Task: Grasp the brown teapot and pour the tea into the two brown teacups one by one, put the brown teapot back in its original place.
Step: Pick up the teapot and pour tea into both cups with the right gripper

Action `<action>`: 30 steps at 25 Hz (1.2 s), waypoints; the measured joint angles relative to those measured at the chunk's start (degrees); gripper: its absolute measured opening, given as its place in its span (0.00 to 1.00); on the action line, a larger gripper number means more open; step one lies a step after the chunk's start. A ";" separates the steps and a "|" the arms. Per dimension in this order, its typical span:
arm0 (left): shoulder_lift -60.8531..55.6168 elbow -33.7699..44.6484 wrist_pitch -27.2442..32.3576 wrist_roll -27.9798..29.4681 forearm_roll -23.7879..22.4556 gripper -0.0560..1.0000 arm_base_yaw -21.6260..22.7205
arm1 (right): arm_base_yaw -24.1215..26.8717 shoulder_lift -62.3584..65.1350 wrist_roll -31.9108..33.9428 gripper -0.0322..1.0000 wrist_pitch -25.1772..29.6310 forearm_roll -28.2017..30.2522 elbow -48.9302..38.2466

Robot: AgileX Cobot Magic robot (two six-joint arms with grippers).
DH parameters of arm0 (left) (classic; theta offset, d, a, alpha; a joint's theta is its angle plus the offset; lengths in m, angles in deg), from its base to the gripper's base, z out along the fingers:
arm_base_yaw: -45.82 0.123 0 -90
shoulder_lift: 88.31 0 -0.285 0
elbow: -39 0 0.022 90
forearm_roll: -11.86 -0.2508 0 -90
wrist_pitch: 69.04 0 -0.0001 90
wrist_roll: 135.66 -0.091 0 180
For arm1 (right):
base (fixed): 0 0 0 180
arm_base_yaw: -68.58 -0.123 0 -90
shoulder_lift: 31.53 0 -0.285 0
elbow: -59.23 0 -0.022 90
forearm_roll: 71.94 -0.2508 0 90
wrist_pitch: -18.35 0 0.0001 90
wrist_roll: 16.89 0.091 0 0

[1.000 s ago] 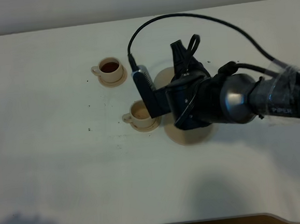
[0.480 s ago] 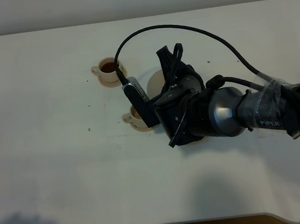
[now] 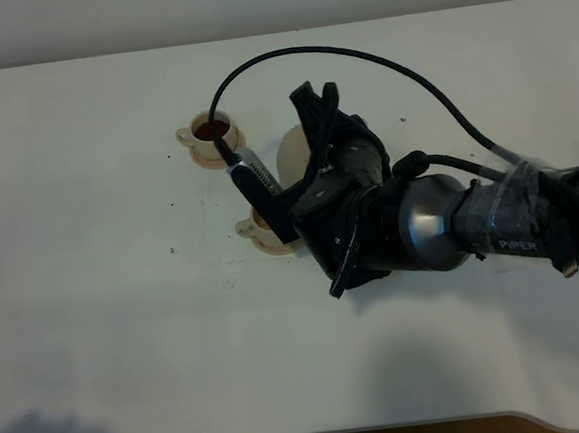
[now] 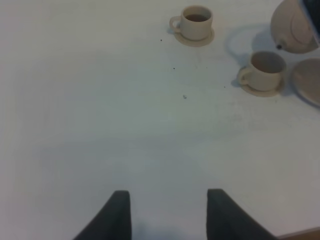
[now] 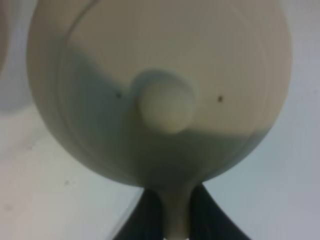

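Teapot [image 5: 165, 75] was clamped in the closed right gripper [image 5: 175, 216], raised off the saucer [image 4: 309, 82], spout close by the nearer cup [image 4: 265, 70]; the left gripper [image 4: 170, 215] was seen wide open, with nothing held

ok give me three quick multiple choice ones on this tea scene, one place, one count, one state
1. Where is the squat beige ceramic teapot? A on the wide flat beige ceramic saucer; B held aloft in the right claw; C on the bare table.
2. How many small beige ceramic teacups are out? A one; B three; C two.
3. What about the teacup away from the spout? A holds dark tea; B empty; C tipped over.
B, the claw pinches its handle and what shows of that saucer is bare; C, that teacup plus the teacup by the spout; A, dark liquid shows inside.
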State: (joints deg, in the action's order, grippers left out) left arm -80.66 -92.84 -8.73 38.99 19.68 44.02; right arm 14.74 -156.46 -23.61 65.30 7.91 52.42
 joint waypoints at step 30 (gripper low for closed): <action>0.00 0.00 0.00 0.00 0.00 0.39 0.00 | -0.63 -0.07 -3.74 0.15 -0.37 8.17 0.00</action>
State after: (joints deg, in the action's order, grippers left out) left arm -80.66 -92.84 -8.73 38.99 19.68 44.02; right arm 14.10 -156.52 -27.35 64.93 16.08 52.42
